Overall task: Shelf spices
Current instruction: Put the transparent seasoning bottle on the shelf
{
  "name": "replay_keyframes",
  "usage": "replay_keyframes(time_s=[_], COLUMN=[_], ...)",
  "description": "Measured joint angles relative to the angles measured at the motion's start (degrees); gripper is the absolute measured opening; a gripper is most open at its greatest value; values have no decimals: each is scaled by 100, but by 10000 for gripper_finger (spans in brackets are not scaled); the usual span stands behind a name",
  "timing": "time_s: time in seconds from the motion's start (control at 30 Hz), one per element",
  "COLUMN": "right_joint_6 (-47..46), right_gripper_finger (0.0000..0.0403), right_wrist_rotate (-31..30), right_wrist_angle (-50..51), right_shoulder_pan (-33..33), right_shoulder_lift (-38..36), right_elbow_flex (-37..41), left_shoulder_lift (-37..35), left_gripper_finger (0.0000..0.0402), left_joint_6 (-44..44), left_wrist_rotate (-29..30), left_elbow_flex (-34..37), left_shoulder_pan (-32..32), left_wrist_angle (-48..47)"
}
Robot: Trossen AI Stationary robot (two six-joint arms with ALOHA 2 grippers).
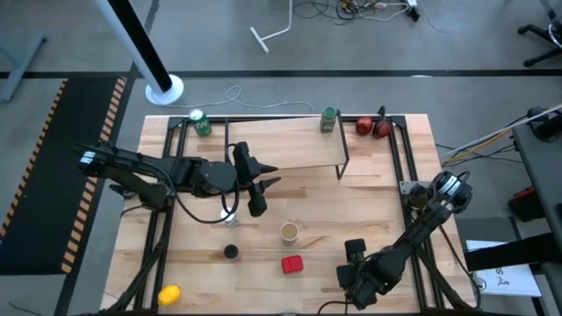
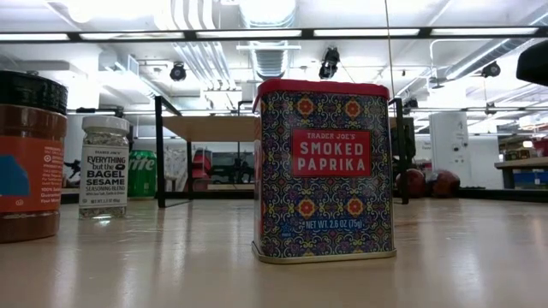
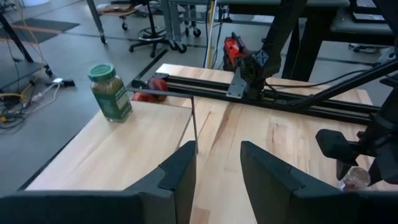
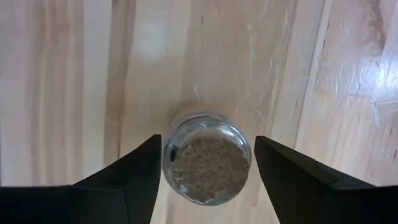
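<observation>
Here, the right gripper hangs low over the near right part of the tabletop, its jaws spread wide on either side of a small clear jar of brown spice. Neither finger touches the glass. The jar stands upright.

The left gripper is held above the middle of the tabletop, pointing towards the right side, jaws released and holding nothing. The shelf stands along the far edge, and a green-capped jar sits on its pale top at the far right corner. Just beyond that corner lie two red fruits; a green can stands off the shelf's left end.

The other spices are on the bare wood in front. A tan tub sits near the centre, with a red tin of smoked paprika close by on its near side and a dark-capped jar to the left of both. In the low view a white-capped jar of sesame seasoning stands upright farther back, between the dark-capped jar and the tin. A yellow object rests at the near left corner.
</observation>
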State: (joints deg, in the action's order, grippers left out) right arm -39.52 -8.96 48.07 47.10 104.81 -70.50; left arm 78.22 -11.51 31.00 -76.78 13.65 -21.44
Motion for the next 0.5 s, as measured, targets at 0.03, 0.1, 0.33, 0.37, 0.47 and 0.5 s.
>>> replay_keyframes(time_s=[0.03,0.1,0.33,0.37,0.47,0.5], right_joint_6=[10,48,200,205,206,204], right_gripper_finger=[232,228,216,214,204,199], right_wrist_rotate=[12,39,52,61,157,165], right_wrist_angle=[4,2,-112,-116,-161,-180], right_shoulder_pan=[-5,-22,-104,-124,-178,-194], right_shoulder_lift=[0,-1,0,0,0,-2], right_elbow_flex=[18,31,82,97,148,163], left_shoulder_lift=[0,2,2,2,2,2], left_gripper_finger=[113,113,113,113,113,113], left_joint_6=[-32,-126,-282,-297,-300,-300], left_wrist_rotate=[-1,-4,-17,-22,-23,-24], left_elbow_flex=[23,68,116,116,116,116], left_shoulder_pan=[1,7,17,17,22,22], left_wrist_angle=[-1,-6,-8,-6,-6,-8])
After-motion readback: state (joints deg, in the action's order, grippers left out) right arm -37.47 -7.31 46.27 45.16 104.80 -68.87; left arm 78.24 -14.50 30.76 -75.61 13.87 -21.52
